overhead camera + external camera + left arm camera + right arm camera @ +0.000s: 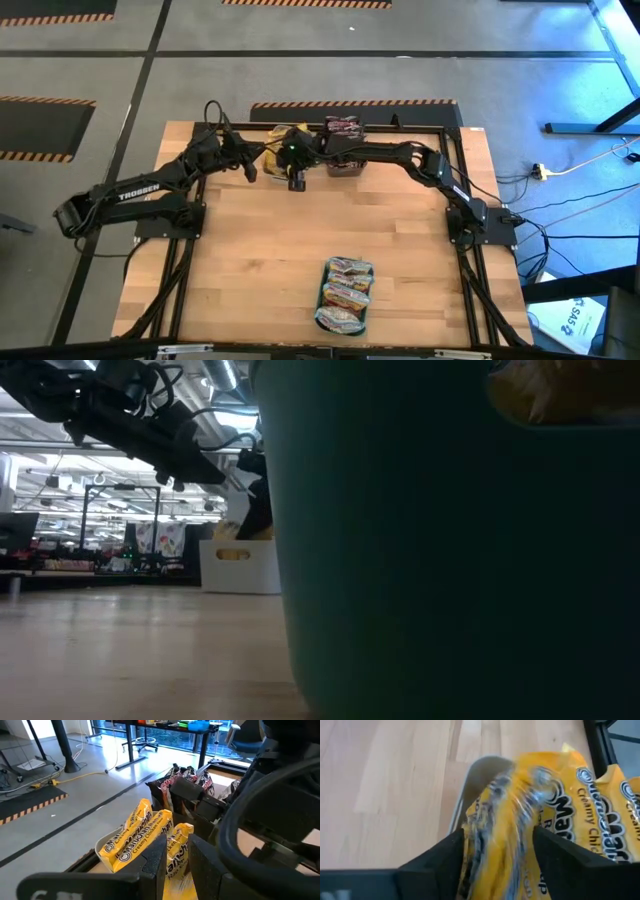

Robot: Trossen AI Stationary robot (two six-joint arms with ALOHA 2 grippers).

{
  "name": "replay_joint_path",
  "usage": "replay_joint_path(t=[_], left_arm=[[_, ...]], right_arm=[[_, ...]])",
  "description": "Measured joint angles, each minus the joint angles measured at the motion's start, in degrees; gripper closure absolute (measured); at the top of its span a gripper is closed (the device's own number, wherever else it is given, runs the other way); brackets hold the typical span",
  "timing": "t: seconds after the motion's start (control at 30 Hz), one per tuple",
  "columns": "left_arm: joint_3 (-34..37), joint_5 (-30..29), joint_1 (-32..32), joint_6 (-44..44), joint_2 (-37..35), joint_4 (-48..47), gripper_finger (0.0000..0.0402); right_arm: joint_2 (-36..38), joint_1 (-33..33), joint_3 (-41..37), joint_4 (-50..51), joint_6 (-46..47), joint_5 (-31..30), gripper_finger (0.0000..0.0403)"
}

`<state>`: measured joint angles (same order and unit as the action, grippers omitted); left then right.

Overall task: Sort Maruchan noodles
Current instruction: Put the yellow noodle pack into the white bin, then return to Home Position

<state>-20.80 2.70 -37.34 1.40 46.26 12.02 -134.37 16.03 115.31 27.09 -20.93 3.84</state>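
Yellow Maruchan packets [132, 837] stand on edge in a white tub [476, 770] at the table's far edge. Dark brown-red packets [342, 130] fill the tub beside it on the right. Pale packets [347, 292] lie in the teal tray [323, 300] near the front edge. My left gripper [250, 168] reaches the yellow tub from the left, part open and empty. My right gripper [296, 178] comes in from the right, just near of that tub, and is letting go of a yellow packet [510, 820]. My left gripper has nothing between its two fingers [155, 865]. The packet beyond them stands upright next to the other yellow ones; its lower end is hidden behind the fingers. My right gripper is opening around a yellow packet [505, 835], one finger [447, 860] on each side. It comes from above, over the tub's near rim; the packet's lower end is out of frame.
The two arms cross close together over the far tubs. The wooden top [260, 260] between the tubs and the teal tray is bare. In the low view the tray's wall [450, 560] blocks most of the picture. Black frame rails run along the table's sides.
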Motion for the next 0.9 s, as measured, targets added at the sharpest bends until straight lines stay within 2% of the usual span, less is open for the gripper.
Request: replay_joint_path(t=[0.17,0.37,0.6,0.67,0.8,0.9], left_arm=[[0.0,0.0,0.0,-0.01,0.0,0.01,0.0329],[0.0,0.71,0.0,-0.04,0.0,-0.04,0.0329],[0.0,7.07,0.0,-0.03,0.0,-0.06,0.0329],[0.0,6.74,0.0,0.68,0.0,-0.09,0.0329],[0.0,4.57,-0.02,4.26,0.02,-0.21,0.0329],[0.0,6.92,-0.02,3.99,0.02,0.14,0.0329]], right_arm=[[0.29,0.03,-0.01,0.26,0.34,-0.29,0.0164],[6.24,-1.13,0.07,6.05,0.31,-0.66,0.0183],[14.96,-2.57,0.0,22.8,4.45,-2.85,0.0255],[17.77,-2.97,-0.7,27.0,6.71,-4.61,0.0283],[24.59,-4.71,-7.58,30.24,11.49,-9.83,0.034],[31.88,-5.84,-16.59,28.24,14.56,-10.94,0.0374]])
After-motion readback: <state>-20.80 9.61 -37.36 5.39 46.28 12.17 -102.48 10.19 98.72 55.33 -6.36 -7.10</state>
